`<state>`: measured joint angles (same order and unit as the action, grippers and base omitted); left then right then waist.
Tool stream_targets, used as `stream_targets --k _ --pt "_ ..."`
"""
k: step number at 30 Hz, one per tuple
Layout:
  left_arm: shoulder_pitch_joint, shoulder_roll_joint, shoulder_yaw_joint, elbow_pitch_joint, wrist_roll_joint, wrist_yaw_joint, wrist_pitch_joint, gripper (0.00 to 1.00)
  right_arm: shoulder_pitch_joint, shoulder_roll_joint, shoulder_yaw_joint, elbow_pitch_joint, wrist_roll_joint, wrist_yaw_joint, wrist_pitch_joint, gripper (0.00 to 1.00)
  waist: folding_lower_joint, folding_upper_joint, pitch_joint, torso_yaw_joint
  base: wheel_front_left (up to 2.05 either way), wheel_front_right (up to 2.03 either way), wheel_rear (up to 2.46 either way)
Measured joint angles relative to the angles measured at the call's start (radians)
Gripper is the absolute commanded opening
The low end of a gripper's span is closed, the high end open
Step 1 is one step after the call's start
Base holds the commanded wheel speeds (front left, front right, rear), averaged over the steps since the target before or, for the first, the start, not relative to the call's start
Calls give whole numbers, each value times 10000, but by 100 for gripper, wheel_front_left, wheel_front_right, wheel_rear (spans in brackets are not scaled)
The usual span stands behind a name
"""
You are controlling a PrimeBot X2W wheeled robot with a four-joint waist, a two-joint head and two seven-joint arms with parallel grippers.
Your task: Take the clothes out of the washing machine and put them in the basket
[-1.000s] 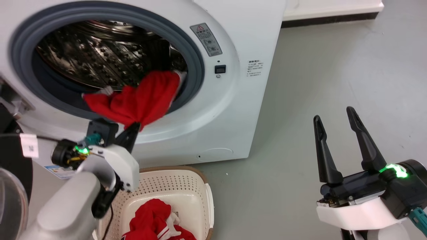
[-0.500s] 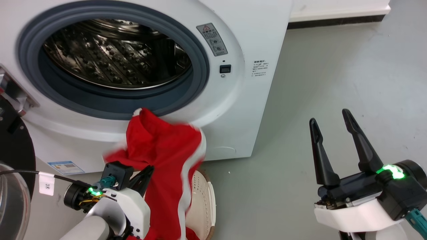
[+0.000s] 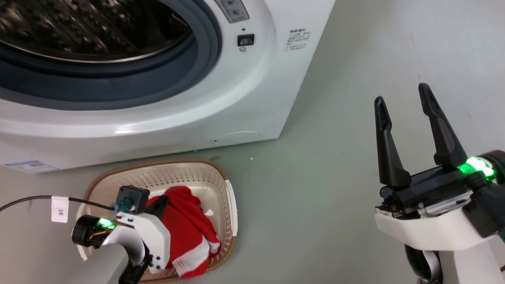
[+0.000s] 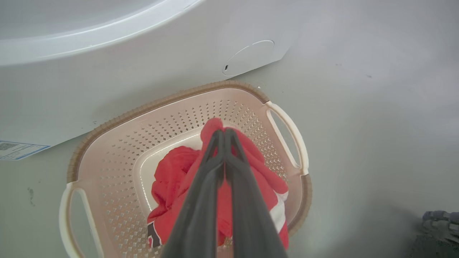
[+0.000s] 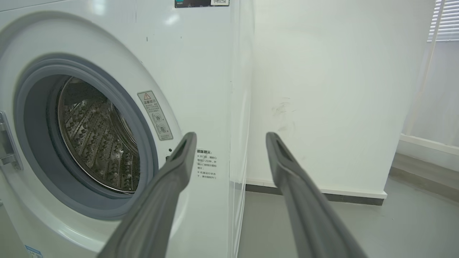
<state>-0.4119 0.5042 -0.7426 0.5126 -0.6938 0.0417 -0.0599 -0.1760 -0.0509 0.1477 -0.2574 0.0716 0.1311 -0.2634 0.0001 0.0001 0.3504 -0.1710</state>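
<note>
Grey floor (image 4: 358, 125) beside basket (image 4: 168, 101) | left hand (image 4: 224, 132) pinching clothes (image 4: 172, 172), seemingly within rim

Washer (image 3: 236, 98) front was glossy white, smooth, w/ light glare. Door ring (image 3: 207, 47) was grey rubber, matt. Drum (image 5: 96, 143) was shiny perforated steel. Basket (image 4: 118, 143), near left, was matt cream plastic w/ holes and a brown ribbed rim. Clothes (image 3: 189, 232) were soft red cloth w/ white trim. Floor (image 3: 335, 165) was grey, smooth, dull sheen. Right gripper (image 3: 401, 94) looked dark matt plastic.
</note>
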Motion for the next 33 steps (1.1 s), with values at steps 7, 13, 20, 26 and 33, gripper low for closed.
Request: stream_targets --k 7,13,20,26,33 --pt "-1035 -779 117 2652 -249 -560 -272 0 -591 0 -2 -203 132 0 0 100 0 0 1196 -365 0 0 0" --pt "-2081 -1425 61 4529 -272 -876 -330 0 -990 2 -69 -359 169 2 0 100 1 -1 2235 -561 0 0 0" --pt "-3623 -1649 -1402 6182 1442 -863 -445 0 -1425 2 -169 -499 148 0 0 100 1 0 3479 -593 0 0 0" --pt "-4628 -1806 -2119 7083 2176 -1011 -198 0 -1747 2 -309 -635 161 2 0 100 0 0 4456 -538 0 0 0" --pt "-5179 -1848 -2796 7496 2773 -1085 180 0 -1956 2 -414 -688 215 2 0 100 0 0 5277 -511 0 0 0"
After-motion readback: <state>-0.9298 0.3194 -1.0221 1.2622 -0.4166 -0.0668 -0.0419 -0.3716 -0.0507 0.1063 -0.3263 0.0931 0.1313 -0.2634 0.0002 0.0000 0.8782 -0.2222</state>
